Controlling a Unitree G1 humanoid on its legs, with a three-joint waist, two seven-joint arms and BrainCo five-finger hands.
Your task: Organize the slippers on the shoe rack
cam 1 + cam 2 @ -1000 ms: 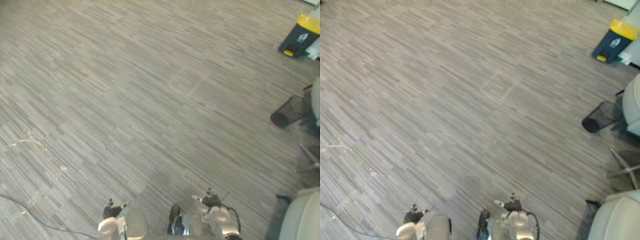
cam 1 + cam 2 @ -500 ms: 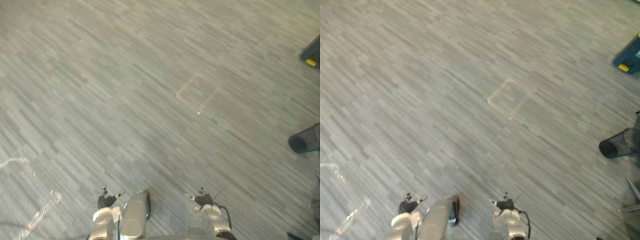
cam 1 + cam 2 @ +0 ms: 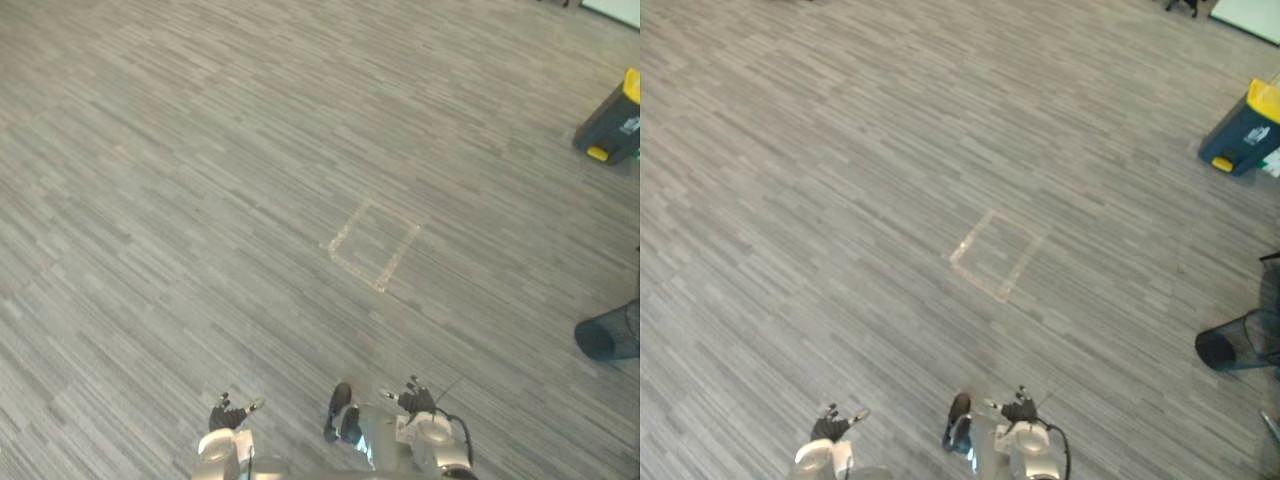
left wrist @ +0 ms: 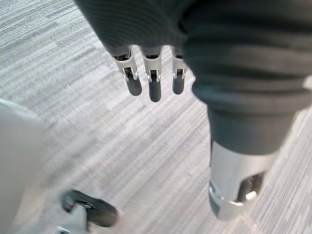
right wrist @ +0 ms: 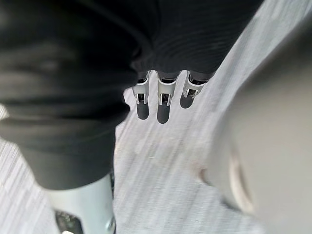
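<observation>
Left eye view looks down on a grey carpet floor (image 3: 180, 200) woven in thin, streaky stripes. A pale square outline of tape (image 3: 373, 243) is stuck flat on it, and everything else lies around that mark. Well beyond the taped square and off to its right stands a dark blue plastic bin with a yellow lid (image 3: 1240, 130), upright on the carpet. To the right of the square, on the robot's side of it and well apart, a black wire-mesh wastebasket (image 3: 1238, 342) stands upright.

Both hands hang on the near side of the taped square, well apart from it. Left wrist view has the left hand (image 4: 151, 80) above bare carpet, its fingers straight and relaxed, thumb apart, holding nothing. Right wrist view has the right hand (image 5: 163, 100) in the same pose, fingers loosely straight over the carpet and closed on nothing.
</observation>
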